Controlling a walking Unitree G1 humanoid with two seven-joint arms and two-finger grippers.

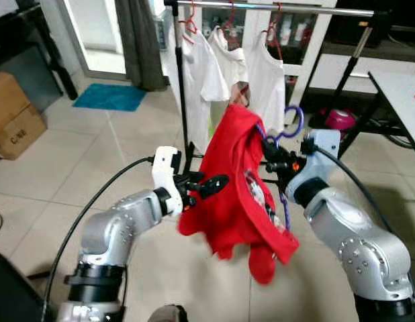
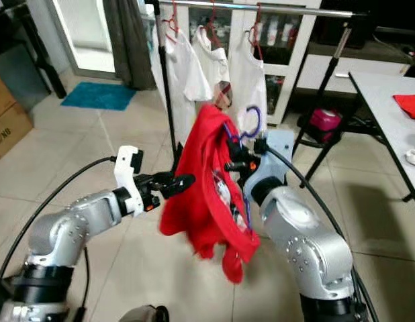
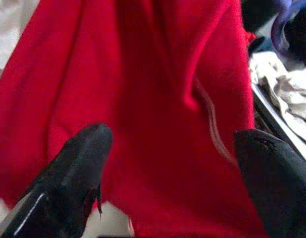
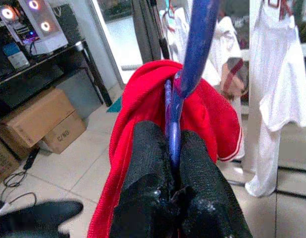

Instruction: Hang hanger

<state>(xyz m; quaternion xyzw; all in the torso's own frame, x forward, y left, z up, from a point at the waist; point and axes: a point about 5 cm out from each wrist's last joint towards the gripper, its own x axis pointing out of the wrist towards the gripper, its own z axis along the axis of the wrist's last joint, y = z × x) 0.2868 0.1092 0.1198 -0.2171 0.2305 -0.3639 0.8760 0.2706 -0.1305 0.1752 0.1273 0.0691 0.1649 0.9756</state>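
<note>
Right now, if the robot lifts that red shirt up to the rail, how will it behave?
Probably floppy: the red shirt hangs in loose folds off the blue hanger that the right gripper pinches. It likely swings and may slide, since it sits bunched and lopsided. The left gripper is open beside it.

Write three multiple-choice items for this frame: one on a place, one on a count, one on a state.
1. Where is the red shirt?
A. On the floor
B. On the blue hanger between the two arms
C. On the rail

2. How many white garments hang on the rail?
A. Three
B. One
C. Five

3. What is the right claw doing?
A. Hanging open
B. Gripping the rail
C. Clamped on the hanger

Answers:
1 B, the shirt drapes over the hanger, below the rail.
2 A, three white garments hang side by side on red hangers.
3 C, in the right wrist view both fingers press the blue hanger; the left claw is open at the shirt.
</note>
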